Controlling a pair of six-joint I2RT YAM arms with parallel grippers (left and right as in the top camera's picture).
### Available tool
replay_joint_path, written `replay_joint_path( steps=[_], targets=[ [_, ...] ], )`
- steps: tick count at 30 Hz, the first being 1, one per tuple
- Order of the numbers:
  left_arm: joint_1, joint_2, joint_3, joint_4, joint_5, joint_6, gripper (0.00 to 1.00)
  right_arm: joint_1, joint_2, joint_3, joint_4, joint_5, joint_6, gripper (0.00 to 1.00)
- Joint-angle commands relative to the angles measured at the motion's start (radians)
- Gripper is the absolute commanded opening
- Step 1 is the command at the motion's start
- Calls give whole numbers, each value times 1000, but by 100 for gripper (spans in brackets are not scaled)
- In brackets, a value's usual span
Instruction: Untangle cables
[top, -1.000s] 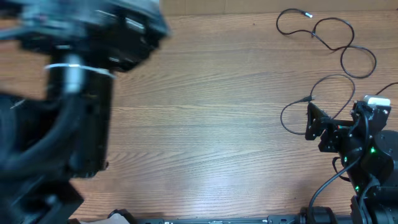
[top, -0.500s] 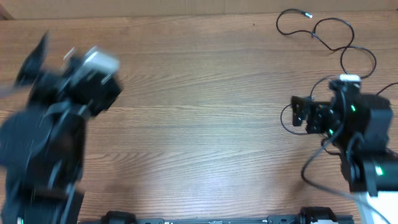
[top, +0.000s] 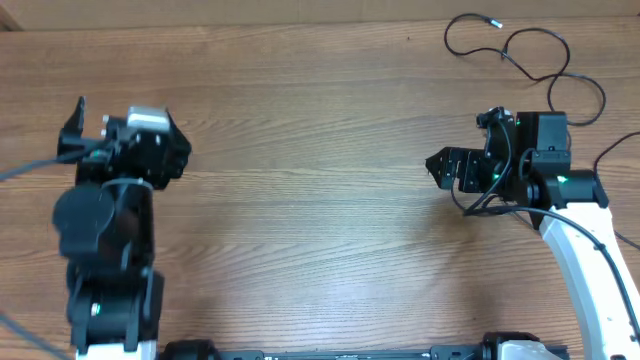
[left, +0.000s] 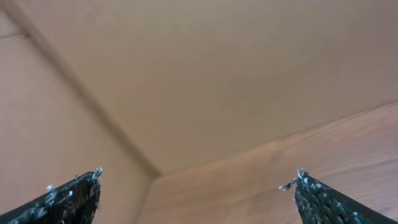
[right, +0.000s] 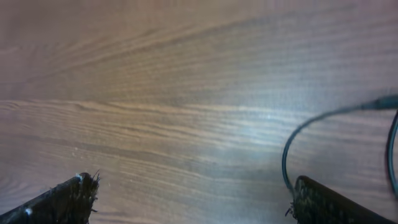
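Left gripper (left: 196, 179) and right gripper (right: 193, 180): jaws spread wide, empty. Cables (top: 508, 57) lie on the table (top: 320, 200) (wood-grained), one loop (right: 285, 163) well below the right jaws.

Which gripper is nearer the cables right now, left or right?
Right. The right gripper is open, and the nearest loop of the cables lies on the table well below its fingers. The left gripper, also open, is across the table on the far side, with no cable near it.

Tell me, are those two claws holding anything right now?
Nothing. The left gripper and right gripper both stand open and empty; the cables lie loose on the table.
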Motion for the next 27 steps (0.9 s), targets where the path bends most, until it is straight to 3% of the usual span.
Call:
replay_joint_path(
  steps=[1,5,9,13,20,27],
  targets=[
    [24,26,-8,17,-96,3,100,4,-50,20,23,31,-27,100],
    [82,21,-8,-8,33,-178,100,4,-75,26,34,71,-27,100],
    [211,-8,-10,-9,274,-412,100,4,-80,26,24,76,-27,100],
    [293,-38,-10,24,333,-533,100,4,-80,26,24,76,-27,100],
    [306,-51,-37,20,320,-543,100,4,-80,26,29,76,-27,100],
    [291,-44,-37,-34,431,-542,100,4,-80,26,39,76,-27,100]
  ],
)
